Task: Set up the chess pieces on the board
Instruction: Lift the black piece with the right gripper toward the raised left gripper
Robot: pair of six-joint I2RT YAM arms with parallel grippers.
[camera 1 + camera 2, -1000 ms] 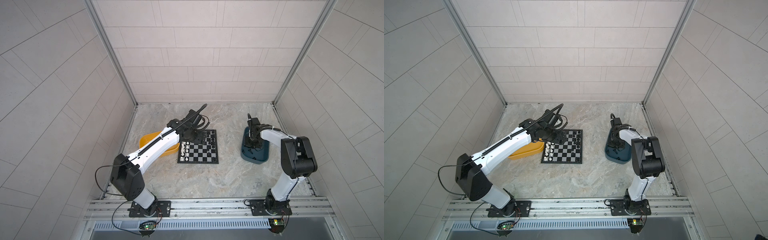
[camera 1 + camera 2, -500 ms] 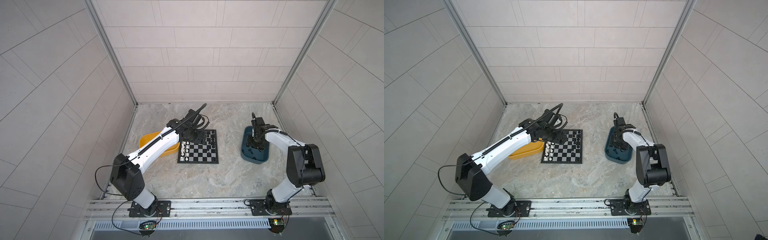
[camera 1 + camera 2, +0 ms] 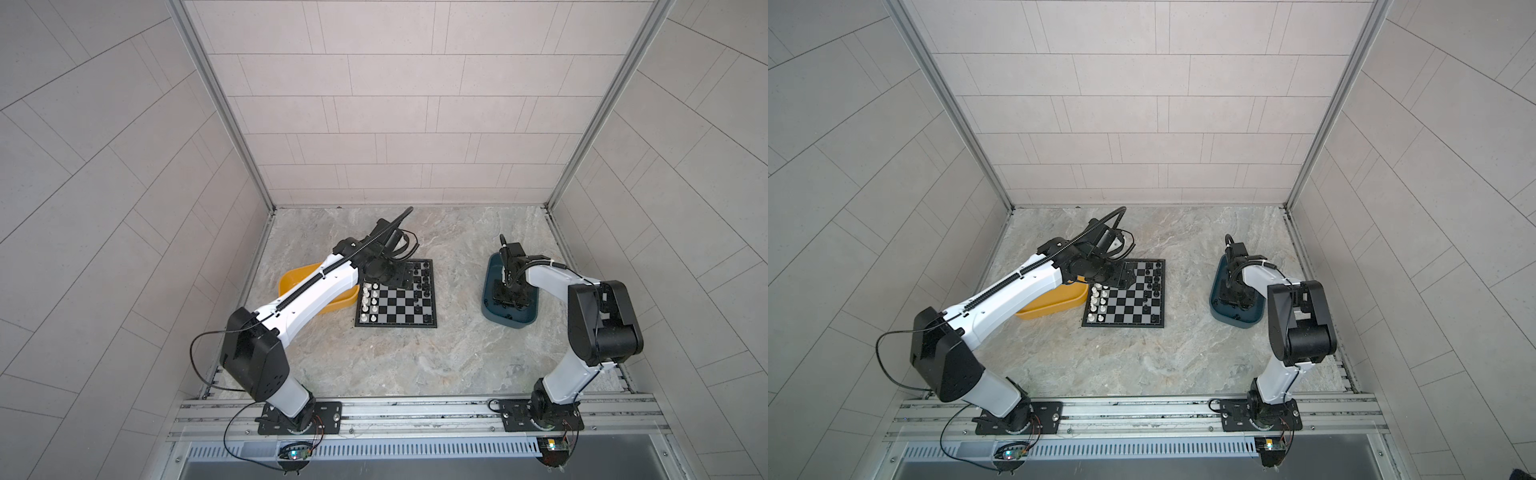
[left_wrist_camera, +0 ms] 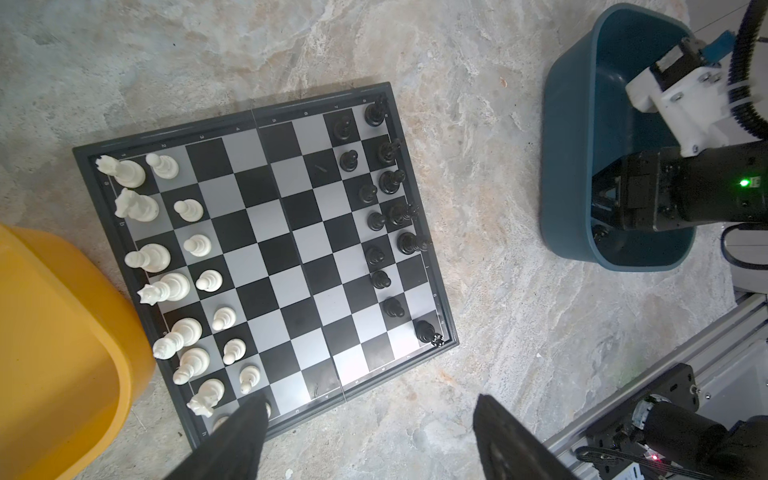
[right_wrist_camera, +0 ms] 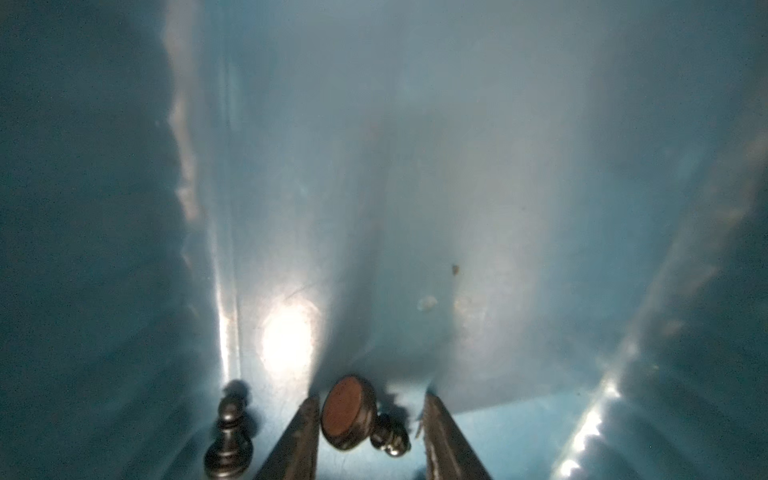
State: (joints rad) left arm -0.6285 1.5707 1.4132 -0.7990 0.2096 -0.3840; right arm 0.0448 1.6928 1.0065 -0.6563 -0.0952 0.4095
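Note:
The board (image 3: 397, 309) lies mid-table, with white chess pieces (image 4: 166, 286) in two rows along one side and black ones (image 4: 390, 216) along the opposite side. My left gripper (image 4: 370, 415) hovers open and empty above the board's far left corner (image 3: 405, 276). My right gripper (image 5: 371, 409) is down inside the dark teal tray (image 3: 490, 299). Its jaws straddle a black piece (image 5: 345, 415) lying on its side, brown base up. One finger is at the base, and the opposite finger stands clear. A black pawn (image 5: 228, 436) lies on its side beside that gripper.
A yellow tray (image 3: 299, 280) sits left of the board under my left arm. The teal tray's walls (image 5: 415, 166) close in around the right gripper. Tiled walls surround the table, and a metal rail runs along its front edge.
My right arm's elbow has swung outward, and its gripper has moved nearer and lower in the teal tray. The left arm has hardly moved.

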